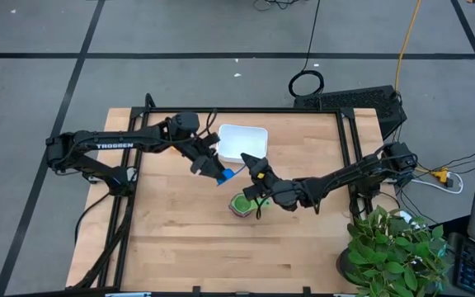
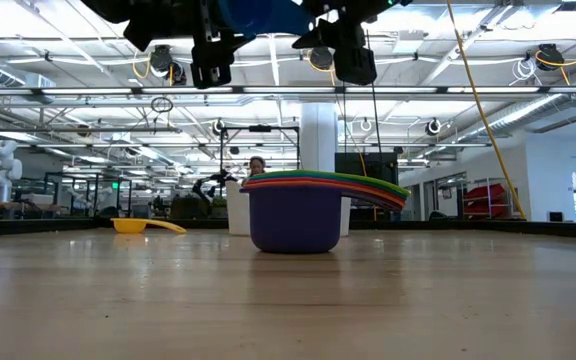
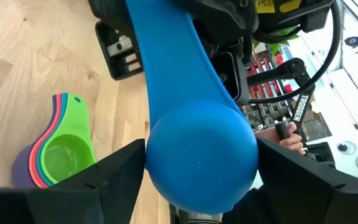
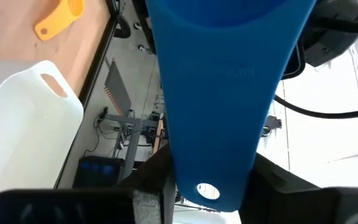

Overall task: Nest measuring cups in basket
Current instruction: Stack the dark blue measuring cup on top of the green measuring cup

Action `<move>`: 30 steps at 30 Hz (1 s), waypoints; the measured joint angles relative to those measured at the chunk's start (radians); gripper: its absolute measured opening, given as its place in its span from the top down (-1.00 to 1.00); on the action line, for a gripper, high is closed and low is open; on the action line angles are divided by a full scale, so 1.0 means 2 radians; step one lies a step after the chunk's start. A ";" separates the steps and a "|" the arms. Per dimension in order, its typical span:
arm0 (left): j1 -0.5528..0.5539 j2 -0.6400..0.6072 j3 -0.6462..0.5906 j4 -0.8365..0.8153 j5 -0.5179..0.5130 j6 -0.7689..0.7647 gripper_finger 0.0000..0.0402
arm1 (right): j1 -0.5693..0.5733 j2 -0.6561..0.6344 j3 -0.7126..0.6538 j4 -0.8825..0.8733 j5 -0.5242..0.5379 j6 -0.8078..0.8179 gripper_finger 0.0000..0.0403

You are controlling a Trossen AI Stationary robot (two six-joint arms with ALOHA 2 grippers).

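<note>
Two grippers met on the blue cup (image 1: 225,175), just beside the basket (image 1: 243,142): left gripper (image 1: 213,169) clamped on its bowl, right gripper (image 1: 256,169) closed on its handle. Apparently a handover.

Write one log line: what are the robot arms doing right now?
left gripper: holds blue cup | right gripper: grips its handle | stack: on table | basket: empty

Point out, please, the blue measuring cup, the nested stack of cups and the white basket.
blue measuring cup (image 3: 201,158), left wrist view, underside of its bowl.
nested stack of cups (image 2: 293,225), low view, navy outer bowl.
white basket (image 1: 242,142), high view, its floor.
</note>
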 joint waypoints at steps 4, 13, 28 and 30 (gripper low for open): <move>0.012 -0.002 0.000 -0.001 0.009 0.004 -0.38 | 0.002 0.000 0.000 -0.002 0.001 0.007 0.44; 0.036 -0.010 0.000 0.000 0.023 0.023 -0.54 | 0.009 0.000 0.000 -0.006 0.000 0.008 0.55; 0.038 -0.014 -0.001 -0.007 0.025 0.037 -0.40 | 0.009 0.000 0.000 -0.013 0.000 0.046 0.98; 0.038 -0.014 -0.001 -0.007 0.025 0.042 -0.34 | 0.009 0.000 0.000 -0.013 0.000 0.046 0.99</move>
